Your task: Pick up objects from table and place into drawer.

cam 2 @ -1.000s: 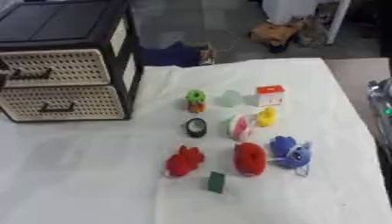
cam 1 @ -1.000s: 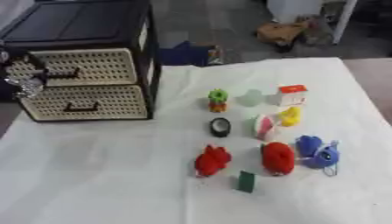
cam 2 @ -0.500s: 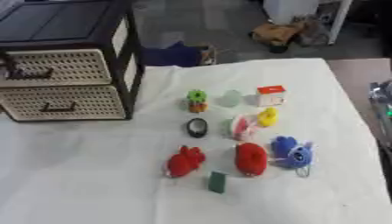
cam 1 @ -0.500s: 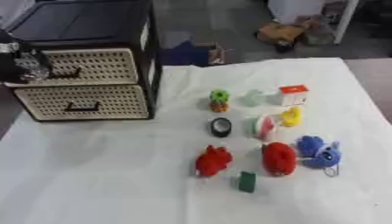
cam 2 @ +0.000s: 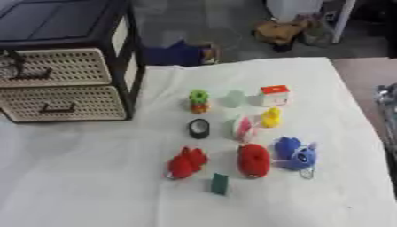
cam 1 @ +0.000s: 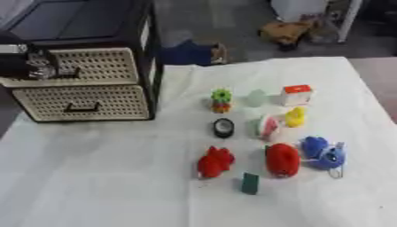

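A black cabinet (cam 1: 147,53) with two cream perforated drawers stands at the table's back left; both drawers look closed. My left hand (cam 1: 36,65) is at the front of the upper drawer (cam 1: 101,66), just left of its dark handle (cam 1: 70,73). Right of the cabinet lie a green-and-orange toy (cam 1: 222,99), a white box with a red top (cam 1: 297,94), a yellow duck (cam 1: 295,117), a black ring (cam 1: 224,127), a red plush (cam 1: 215,161), a red lump (cam 1: 282,159), a blue plush (cam 1: 323,153) and a small green block (cam 1: 250,183). My right hand (cam 2: 386,108) shows only as a sliver at the right edge.
A pale translucent piece (cam 1: 256,97) and a pink-and-white thing (cam 1: 267,126) lie among the toys. A white cloth (cam 1: 101,177) covers the table. Beyond the far edge, on the floor, are a blue bundle (cam 1: 186,53) and a brown item (cam 1: 287,31).
My left hand has moved right from the cabinet's left side onto the upper drawer's front by the handle. The toys have not moved.
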Action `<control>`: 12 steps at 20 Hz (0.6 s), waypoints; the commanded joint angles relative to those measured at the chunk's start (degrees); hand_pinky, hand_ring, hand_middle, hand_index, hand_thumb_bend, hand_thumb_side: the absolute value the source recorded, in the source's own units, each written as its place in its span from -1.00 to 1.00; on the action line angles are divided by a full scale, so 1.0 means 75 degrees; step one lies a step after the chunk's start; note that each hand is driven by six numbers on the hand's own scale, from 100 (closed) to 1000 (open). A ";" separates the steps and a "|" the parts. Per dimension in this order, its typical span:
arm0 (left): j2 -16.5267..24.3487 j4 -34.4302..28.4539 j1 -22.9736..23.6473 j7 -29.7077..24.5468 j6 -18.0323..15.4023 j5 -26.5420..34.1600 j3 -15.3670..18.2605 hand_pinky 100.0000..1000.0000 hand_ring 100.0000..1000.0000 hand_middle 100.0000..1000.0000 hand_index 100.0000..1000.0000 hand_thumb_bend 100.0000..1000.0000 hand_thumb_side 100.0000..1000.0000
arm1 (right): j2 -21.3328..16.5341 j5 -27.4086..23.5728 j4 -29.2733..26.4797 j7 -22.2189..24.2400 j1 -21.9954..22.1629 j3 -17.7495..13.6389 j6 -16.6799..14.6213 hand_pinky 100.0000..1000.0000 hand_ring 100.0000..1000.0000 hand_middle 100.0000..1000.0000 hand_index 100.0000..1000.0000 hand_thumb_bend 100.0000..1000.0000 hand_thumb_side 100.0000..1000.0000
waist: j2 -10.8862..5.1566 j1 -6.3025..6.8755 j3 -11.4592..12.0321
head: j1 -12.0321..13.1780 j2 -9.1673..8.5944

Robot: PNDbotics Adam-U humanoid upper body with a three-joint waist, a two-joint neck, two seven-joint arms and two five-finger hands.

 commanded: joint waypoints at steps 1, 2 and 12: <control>0.0069 0.0129 -0.0218 -0.0016 -0.0015 -0.0041 0.0096 -1.00 -1.00 -1.00 0.91 -1.00 1.00 | -0.0253 -0.0036 -0.0104 -0.0011 -0.0083 -0.0037 -0.0008 0.14 0.39 0.36 0.68 -1.00 1.00 | -0.0107 -0.0001 -0.0015 | 0.0042 -0.0079; 0.0045 0.0181 -0.0234 -0.0028 -0.0013 -0.0039 0.0096 -1.00 -1.00 -1.00 0.91 -1.00 1.00 | -0.0255 -0.0038 -0.0104 -0.0012 -0.0083 -0.0038 -0.0008 0.14 0.39 0.36 0.68 -1.00 1.00 | -0.0101 -0.0001 -0.0020 | 0.0044 -0.0081; -0.0093 0.0508 -0.0387 -0.0078 -0.0296 0.0157 0.0211 -1.00 -1.00 -1.00 0.94 -0.18 1.00 | -0.0282 -0.0052 -0.0104 -0.0018 -0.0087 -0.0047 -0.0011 0.14 0.40 0.36 0.68 -1.00 1.00 | -0.0044 0.0020 -0.0065 | 0.0076 -0.0119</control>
